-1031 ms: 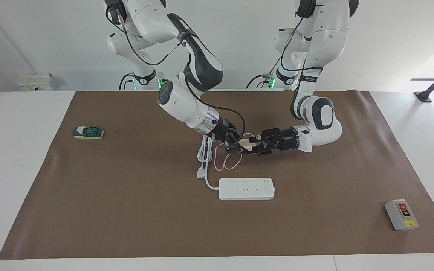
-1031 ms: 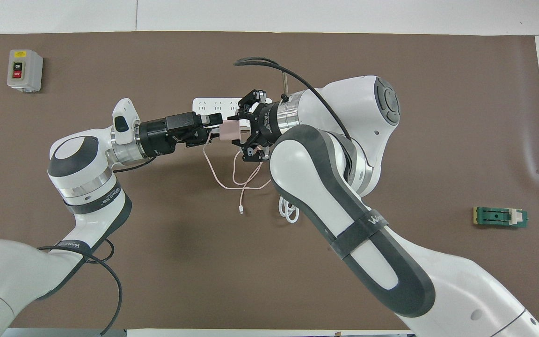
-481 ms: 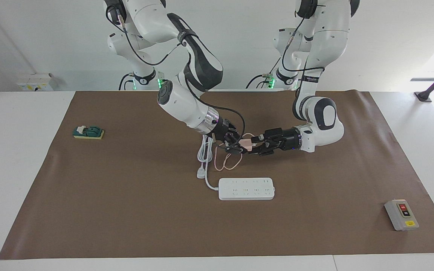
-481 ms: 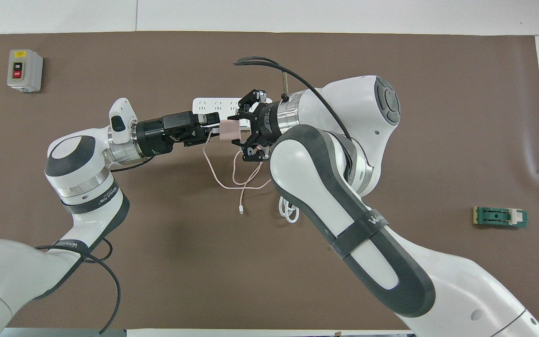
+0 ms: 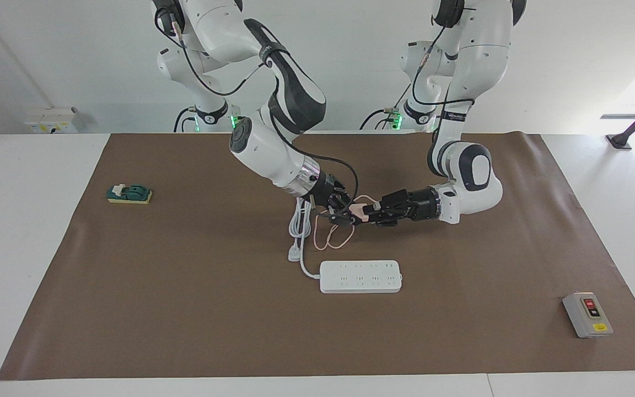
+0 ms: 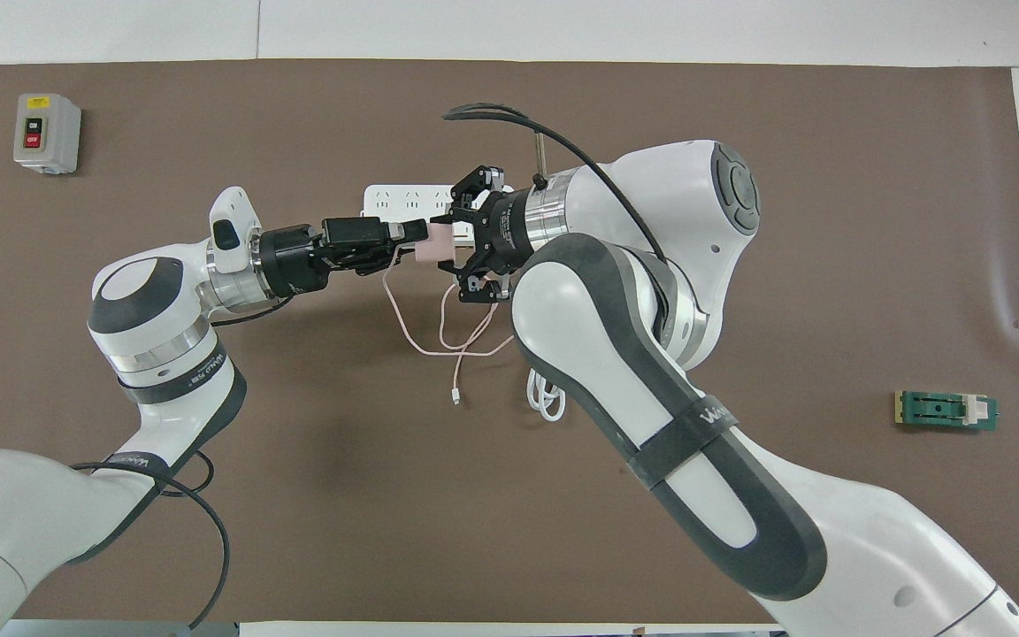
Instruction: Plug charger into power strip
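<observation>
The pale pink charger (image 5: 358, 210) hangs in the air between my two grippers, over the mat nearer to the robots than the power strip (image 5: 360, 276). My right gripper (image 5: 348, 214) is shut on the charger from the right arm's end. My left gripper (image 5: 369, 213) meets it from the left arm's end, its fingers closed onto the charger's edge. The thin pink cable (image 5: 329, 237) droops in loops to the mat. In the overhead view the charger (image 6: 432, 245) shows between the left gripper (image 6: 417, 233) and the right gripper (image 6: 455, 241), which partly cover the power strip (image 6: 390, 199).
The strip's thick white cord (image 5: 297, 220) lies bundled under the right arm, its white plug on the mat. A grey box with red and black buttons (image 5: 587, 314) sits toward the left arm's end. A green block (image 5: 129, 193) lies toward the right arm's end.
My left gripper has stayed in place and its fingers have drawn together on the charger. The right gripper has held the charger almost still.
</observation>
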